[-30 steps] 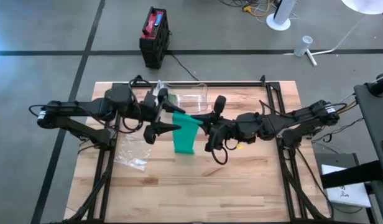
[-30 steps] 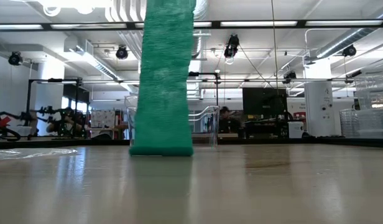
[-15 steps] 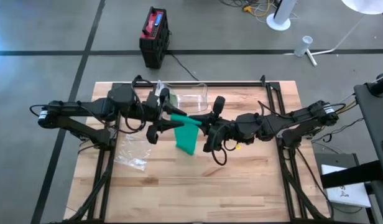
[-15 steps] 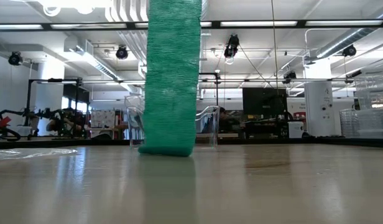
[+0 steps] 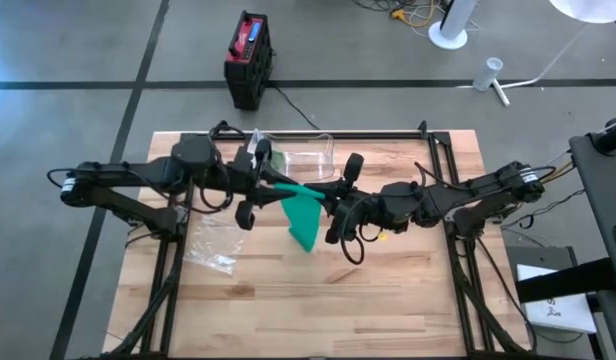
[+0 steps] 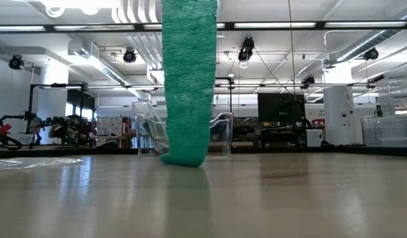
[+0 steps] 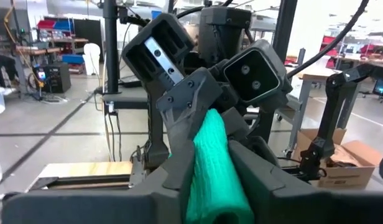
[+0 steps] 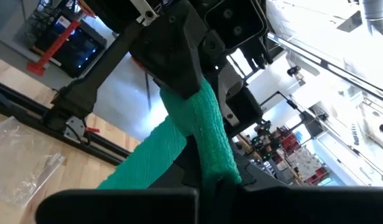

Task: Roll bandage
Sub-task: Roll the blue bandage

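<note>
Bandage [image 6: 187, 79] first, as you see it from surface height: a green strip hanging straight down, its lower end just brushing the surface [image 6: 203, 198]. Over the last second that lower end drifts sideways and narrows, so the strip is twisting or gathering rather than hanging flat.

From above, the hanging tail [image 5: 302, 222] now reads as a skewed wedge where it was a squarer panel a second ago. Both arms meet over the middle of the surface, the upper end of the bandage stretched between them.

Left gripper [image 5: 271, 181]: its fingers [image 7: 179, 155] were spread a second ago and have since come in on the strip. In the left wrist view they sit against both sides of the rolled green fabric, pinching it. Right gripper [image 5: 333, 205]: pressed together on the bandage, unchanged; the right wrist view shows the fabric [image 8: 204, 134] running out of its fingers toward the other arm.

My reading: you now have the strip held at two points, which is what a wrap or re-grip needs. A rolled core is already visible, so the rolling looks under way.

Farther back: crumpled clear wrapper [image 5: 213, 248] lying on the surface by the left arm, clear container [image 5: 308, 155] near the far edge.
</note>
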